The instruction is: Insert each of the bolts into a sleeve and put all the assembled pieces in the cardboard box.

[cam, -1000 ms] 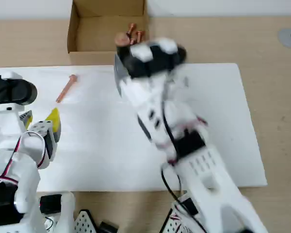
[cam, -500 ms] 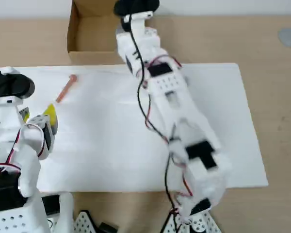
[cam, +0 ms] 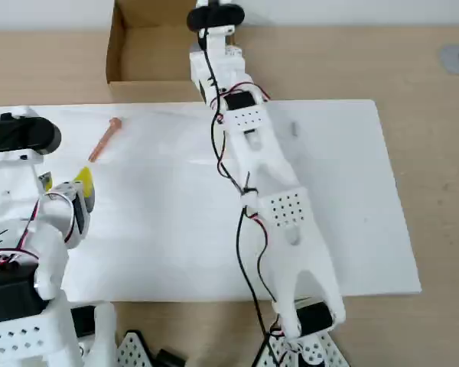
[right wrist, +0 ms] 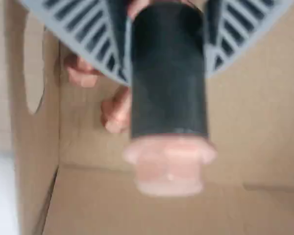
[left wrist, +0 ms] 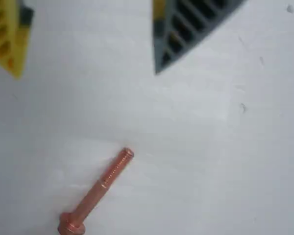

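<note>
Cardboard box [cam: 138, 57] at the wooden tabletop's [cam: 428, 76] far edge sits beneath the right claw [right wrist: 166, 44], which grips a black cylindrical sleeve [right wrist: 169, 73] with a copper bolt head [right wrist: 169, 164] protruding. Over the white sheet [cam: 161, 229], the left claw [left wrist: 85, 63] hangs wide apart near a loose copper bolt [left wrist: 95, 193].

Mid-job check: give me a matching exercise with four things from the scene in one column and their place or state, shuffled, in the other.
Things:
1. loose bolt
2. sleeved bolt
3. cardboard box
4. left jaws

Place or state:
A. clamped in the right jaws over the box
B. open above the white board
C. lying bare on the white board
D. beyond the board's far edge, copper pieces inside

Pairs: 1-C, 2-A, 3-D, 4-B
</note>
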Tool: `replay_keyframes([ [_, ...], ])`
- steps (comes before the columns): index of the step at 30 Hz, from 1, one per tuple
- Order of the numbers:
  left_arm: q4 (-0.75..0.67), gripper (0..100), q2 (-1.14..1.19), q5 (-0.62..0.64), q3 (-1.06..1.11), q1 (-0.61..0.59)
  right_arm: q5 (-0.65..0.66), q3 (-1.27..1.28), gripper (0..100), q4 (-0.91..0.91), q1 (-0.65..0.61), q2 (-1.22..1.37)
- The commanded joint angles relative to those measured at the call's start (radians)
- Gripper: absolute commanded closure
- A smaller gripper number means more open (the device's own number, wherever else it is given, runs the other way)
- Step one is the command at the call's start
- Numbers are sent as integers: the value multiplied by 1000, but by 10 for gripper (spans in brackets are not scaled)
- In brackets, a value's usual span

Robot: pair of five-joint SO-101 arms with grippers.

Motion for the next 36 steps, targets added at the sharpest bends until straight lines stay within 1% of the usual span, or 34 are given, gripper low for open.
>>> replay_keyframes([
  [1, -18, 815, 1, -8, -2, -6, 48, -252, 987, 57, 19, 77],
  [8, -18, 815, 1, -8, -2, -9, 176, -433, 985, 176, 19, 199],
  [14, -18, 815, 1, -8, -2, -11, 199, -453, 983, 190, 19, 213],
  [16, -15, 815, 1, -8, -2, -12, 199, -450, 943, 192, 18, 211],
  [19, -15, 815, -1, -8, -3, -12, 199, -456, 843, 247, 10, 208],
  [22, -14, 815, -1, -8, -9, -12, 199, -476, 769, 293, 5, 208],
  [26, -12, 815, -1, -8, -9, -14, 195, -555, 730, 342, -5, 208],
  [29, -12, 815, -1, -8, -11, -14, 195, -558, 731, 384, -10, 179],
  [31, -11, 815, -2, -8, -11, -14, 192, -556, 735, 451, -12, 124],
  [32, -9, 815, -5, -8, -11, -14, 183, -556, 754, 493, -12, 93],
  [34, 17, 815, -28, -8, -5, -14, 123, -556, 837, 575, -13, 27],
  [36, 68, 815, -62, -8, -3, -5, 74, -556, 962, 655, -21, -62],
])
